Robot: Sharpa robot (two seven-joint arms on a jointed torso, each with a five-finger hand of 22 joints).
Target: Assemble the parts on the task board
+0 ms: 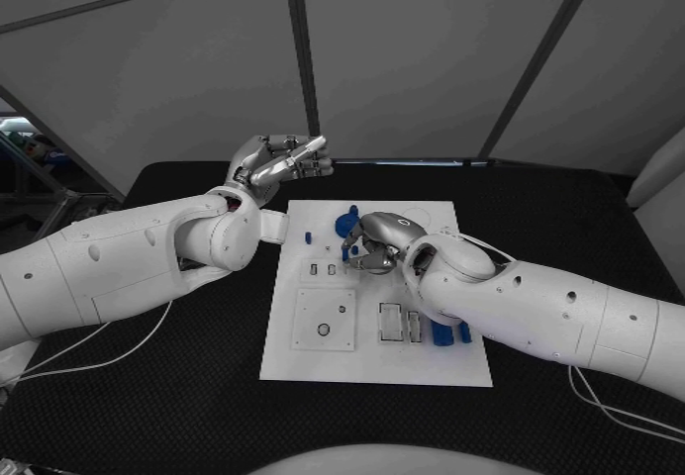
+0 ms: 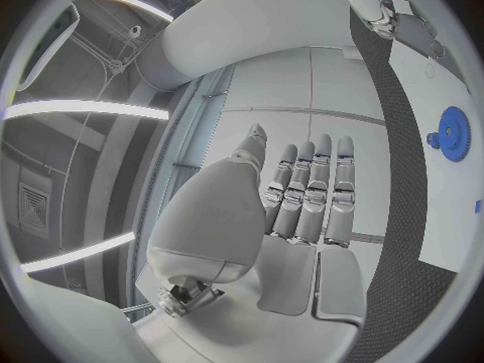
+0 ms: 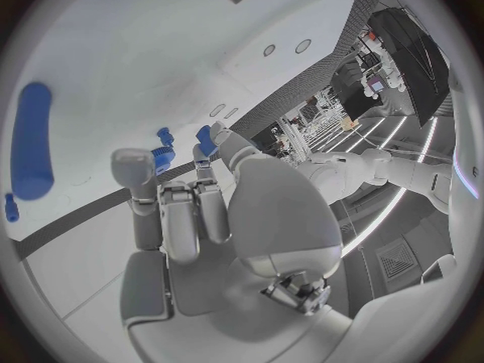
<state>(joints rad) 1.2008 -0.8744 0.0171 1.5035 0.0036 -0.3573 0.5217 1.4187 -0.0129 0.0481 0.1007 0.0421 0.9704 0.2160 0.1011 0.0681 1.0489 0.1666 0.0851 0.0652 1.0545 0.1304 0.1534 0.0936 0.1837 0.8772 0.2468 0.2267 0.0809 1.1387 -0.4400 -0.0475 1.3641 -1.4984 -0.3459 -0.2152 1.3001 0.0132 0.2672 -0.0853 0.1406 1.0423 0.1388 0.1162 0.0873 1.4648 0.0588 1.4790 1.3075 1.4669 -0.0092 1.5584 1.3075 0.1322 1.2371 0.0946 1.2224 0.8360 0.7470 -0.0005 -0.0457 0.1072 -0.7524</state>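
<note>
While two hands (image 1: 286, 158) (image 1: 374, 242) hover, one task board (image 1: 374, 332)

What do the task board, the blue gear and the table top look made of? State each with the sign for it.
Task board: probably rigid plastic or painted metal, matte white, flat with sharp cut-outs.
Blue gear: likely moulded or printed plastic, evenly coloured, dull, crisp teeth.
Table: black textured mat, perhaps foam or rubber; the grainy surface shows no glare.

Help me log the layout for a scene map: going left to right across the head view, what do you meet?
Left arm → left hand, raised past the board's far left corner → task board → right hand, over the board's far part → right arm.
</note>
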